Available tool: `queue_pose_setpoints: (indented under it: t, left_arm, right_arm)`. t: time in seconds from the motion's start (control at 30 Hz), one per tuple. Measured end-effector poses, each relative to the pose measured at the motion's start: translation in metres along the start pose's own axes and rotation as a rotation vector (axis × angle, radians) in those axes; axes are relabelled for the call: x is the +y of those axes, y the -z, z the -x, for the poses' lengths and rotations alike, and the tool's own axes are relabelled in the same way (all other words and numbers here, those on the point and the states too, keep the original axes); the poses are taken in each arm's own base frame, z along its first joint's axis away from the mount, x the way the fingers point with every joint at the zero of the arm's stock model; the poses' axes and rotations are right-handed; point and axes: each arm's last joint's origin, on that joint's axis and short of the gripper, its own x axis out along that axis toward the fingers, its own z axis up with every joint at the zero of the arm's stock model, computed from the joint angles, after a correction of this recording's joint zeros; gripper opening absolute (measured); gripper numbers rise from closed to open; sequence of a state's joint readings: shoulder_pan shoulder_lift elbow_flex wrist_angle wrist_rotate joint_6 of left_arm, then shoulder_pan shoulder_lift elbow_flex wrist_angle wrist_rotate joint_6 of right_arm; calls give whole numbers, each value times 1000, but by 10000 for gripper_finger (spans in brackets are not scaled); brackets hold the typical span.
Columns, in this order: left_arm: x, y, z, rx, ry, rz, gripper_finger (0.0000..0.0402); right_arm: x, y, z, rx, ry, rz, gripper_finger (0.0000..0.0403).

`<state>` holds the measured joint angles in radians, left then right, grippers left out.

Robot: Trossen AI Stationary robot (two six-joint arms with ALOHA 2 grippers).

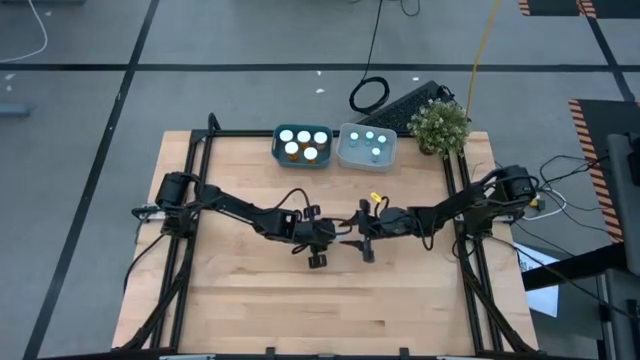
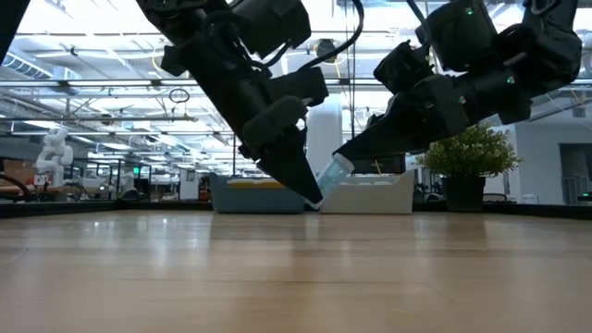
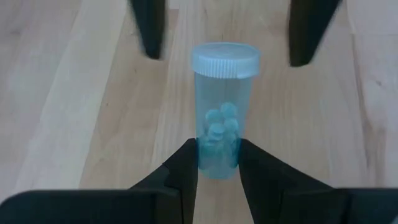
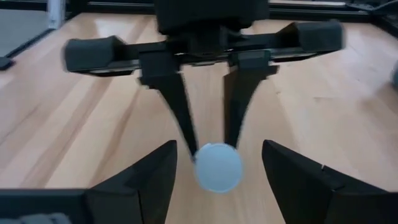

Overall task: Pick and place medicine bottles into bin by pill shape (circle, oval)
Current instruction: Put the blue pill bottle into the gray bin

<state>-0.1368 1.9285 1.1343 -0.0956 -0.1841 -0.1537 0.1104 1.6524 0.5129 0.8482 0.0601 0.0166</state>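
One pale-blue bottle (image 3: 219,112) sits clamped between the left gripper (image 3: 216,163) fingers at mid-table, tilted, base just above the wood. Right gripper (image 4: 214,165) faces it, fingers spread wide around the cap, not touching. Two bins (image 1: 303,146) at the far edge hold other bottles.

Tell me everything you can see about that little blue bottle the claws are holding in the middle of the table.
The blue bottle is a small see-through plastic cylinder, pale blue, with a ribbed pale cap. A few round blue pills sit near its bottom. The left claw grips it at its base end, fingers pressed on both sides. The low view shows it tilted, cap end raised, above the wooden table. The right claw faces its cap with its fingers open on either side, not touching it.
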Motion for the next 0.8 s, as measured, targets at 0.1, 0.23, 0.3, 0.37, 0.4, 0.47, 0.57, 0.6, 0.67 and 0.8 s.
queue_pose_setpoints:
  t: [0.1,0.23,0.3,0.37,0.4,0.47,0.57,0.6,0.67,0.8]
  left_arm:
    - [0,-1,0,-10,2,-7,108]
    - [-1,-3,0,-30,5,-8,108]
    - [-1,-3,0,-34,6,-7,108]
    - [-1,-4,0,-38,6,-7,108]
    - [-1,-4,0,-39,6,-8,108]
    - [-1,-4,0,-40,6,-12,108]
    - [-1,-4,0,-40,6,-12,108]
    - [-1,-4,0,-40,8,-13,108]
    - [-1,-4,0,-40,7,-13,108]
    - [-1,-4,0,-41,7,-13,108]
  right_arm:
    - [0,-1,0,-1,-12,0,220]
    - [-1,0,0,1,-7,-3,202]
    - [-1,1,0,14,-8,-3,192]
    - [-1,2,0,24,-9,-6,180]
    - [-1,2,0,23,-9,-6,175]
    - [-1,2,0,24,-8,-7,163]
    - [-1,2,0,28,-18,-6,143]
    - [-1,2,0,28,-29,-7,136]
    - [-1,2,0,29,-34,-7,124]
    - [-1,2,0,28,-34,-7,112]
